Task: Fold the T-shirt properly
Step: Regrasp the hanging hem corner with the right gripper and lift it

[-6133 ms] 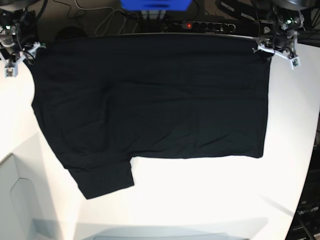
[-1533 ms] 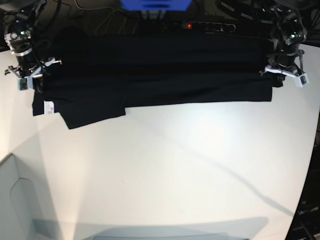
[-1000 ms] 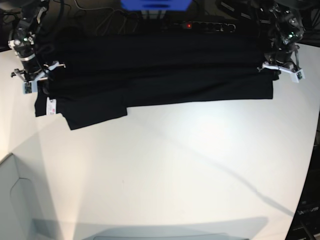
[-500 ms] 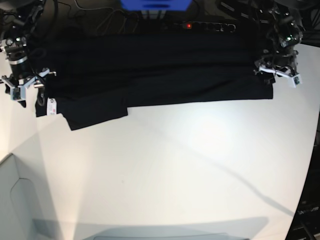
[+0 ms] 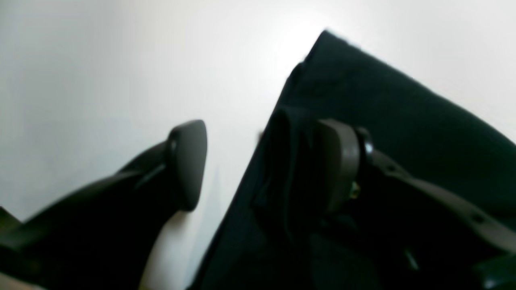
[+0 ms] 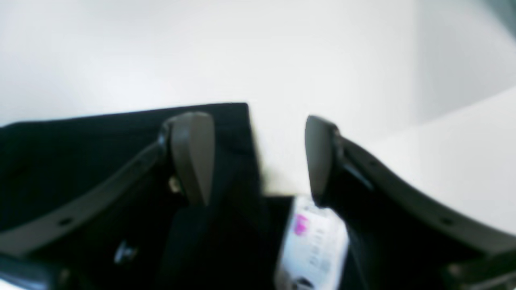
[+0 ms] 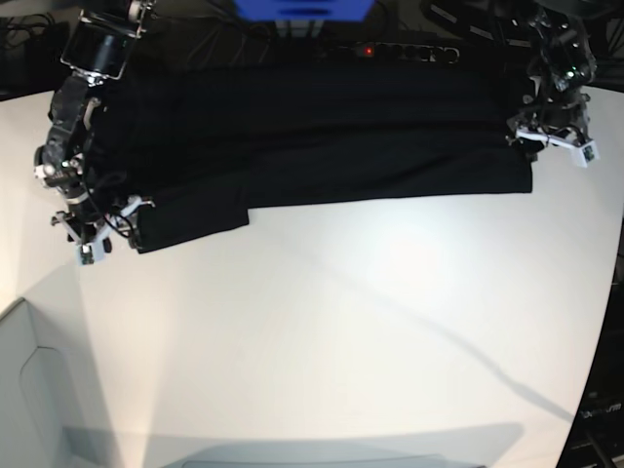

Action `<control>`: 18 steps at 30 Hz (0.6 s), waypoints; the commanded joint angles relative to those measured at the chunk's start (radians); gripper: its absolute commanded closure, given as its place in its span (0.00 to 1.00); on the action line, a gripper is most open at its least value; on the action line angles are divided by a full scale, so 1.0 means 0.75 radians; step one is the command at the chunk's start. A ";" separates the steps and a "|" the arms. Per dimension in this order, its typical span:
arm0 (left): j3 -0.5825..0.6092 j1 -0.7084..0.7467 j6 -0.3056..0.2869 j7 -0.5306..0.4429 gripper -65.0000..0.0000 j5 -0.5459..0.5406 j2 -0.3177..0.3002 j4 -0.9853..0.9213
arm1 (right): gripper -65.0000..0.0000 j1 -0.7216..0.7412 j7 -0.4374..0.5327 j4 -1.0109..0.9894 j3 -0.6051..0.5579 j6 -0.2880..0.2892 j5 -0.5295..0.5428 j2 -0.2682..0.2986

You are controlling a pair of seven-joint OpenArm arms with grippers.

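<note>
The white desk point(image 7: 341, 341) fills the base view, and the T-shirt point(image 7: 322, 136) lies folded into a long black band along its far edge, one sleeve flap jutting toward the near side close to the left end.

The right gripper point(image 7: 100, 226) sits low at the band's left end, over the sleeve corner. The left gripper point(image 7: 558, 134) is perched at the band's right end, near the desk's right edge.

From the base view the jaws are too small to judge (the wrist cameras settle it). The right wrist view shows that gripper point(image 6: 258, 155) spread wide, nothing pinched: one finger over black cloth point(image 6: 80, 153), the other over bare desk, and a white tag point(image 6: 314, 241) with a pink mark just below the gap. The base view hides that tag behind the arm. The left wrist view has the left gripper point(image 5: 262, 165) parted too, one finger over bare desk point(image 5: 100, 72), the other against a bunched fold point(image 5: 290, 173) at the shirt's corner.

Half a second back the right gripper hovered higher up the left end and the tag showed; the left gripper has barely moved.
</note>
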 commanded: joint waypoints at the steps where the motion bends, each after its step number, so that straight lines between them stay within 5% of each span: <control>1: -0.010 0.009 0.000 -0.026 0.38 -0.011 -0.017 0.019 | 0.44 0.031 0.039 -0.011 -0.001 -0.002 0.014 0.016; 12: -0.010 0.011 0.000 -0.026 0.38 -0.011 -0.017 0.019 | 0.47 0.109 0.051 -0.207 -0.057 -0.006 0.014 0.014; 14: -0.008 0.011 0.000 -0.026 0.38 -0.011 -0.017 0.019 | 0.57 0.105 0.049 -0.203 -0.059 -0.004 0.014 0.012; 18: -0.008 0.011 0.000 -0.026 0.38 -0.011 -0.017 0.019 | 1.00 0.072 0.047 -0.139 -0.096 -0.004 0.014 0.018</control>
